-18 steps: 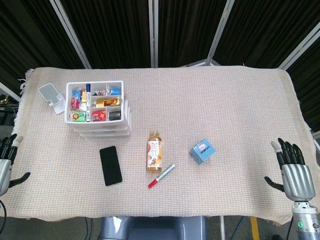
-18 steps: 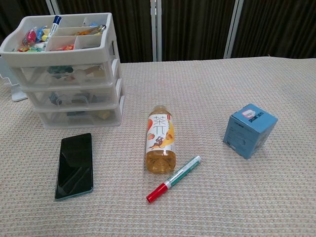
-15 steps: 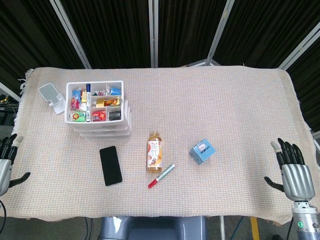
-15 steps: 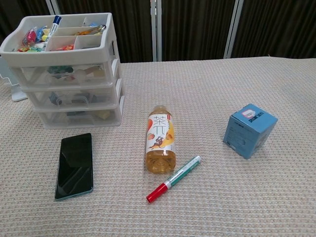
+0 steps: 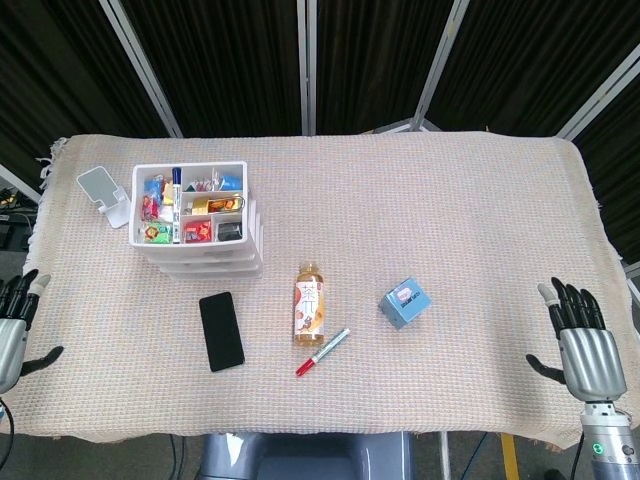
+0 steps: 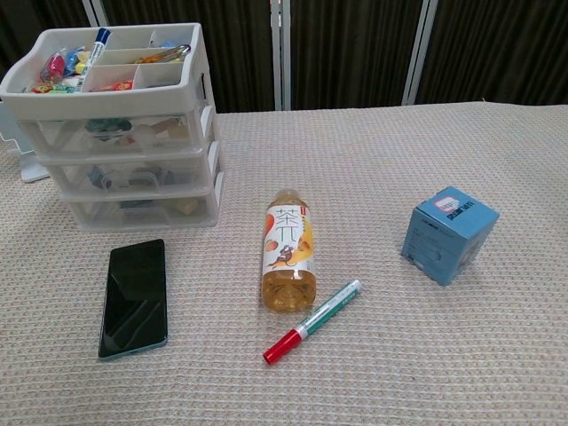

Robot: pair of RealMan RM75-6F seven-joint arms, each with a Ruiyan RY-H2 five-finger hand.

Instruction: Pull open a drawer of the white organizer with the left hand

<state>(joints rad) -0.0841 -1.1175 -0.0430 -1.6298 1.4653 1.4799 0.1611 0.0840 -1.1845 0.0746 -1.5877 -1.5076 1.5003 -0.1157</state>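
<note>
**Operator:** Three drawers of the white organizer (image 6: 124, 142) are all shut, so none of my task is done. My left hand (image 5: 12, 322) waits at the table's nine o'clock edge, fingers spread, holding nothing and well apart from the organizer at ten o'clock. My right hand (image 5: 580, 335) is likewise spread at four o'clock.

**Listener:** What are the materials?

**Operator:** The organizer is smooth, boxy plastic with translucent drawer fronts and a divided top tray of small items. The table (image 5: 430, 200) wears a coarse woven beige cloth. Near centre lie a rounded tea bottle (image 6: 287, 250), a slim marker (image 6: 311, 322), a glossy black phone (image 6: 134, 295) and a blue cardboard box (image 6: 448, 233).
</note>
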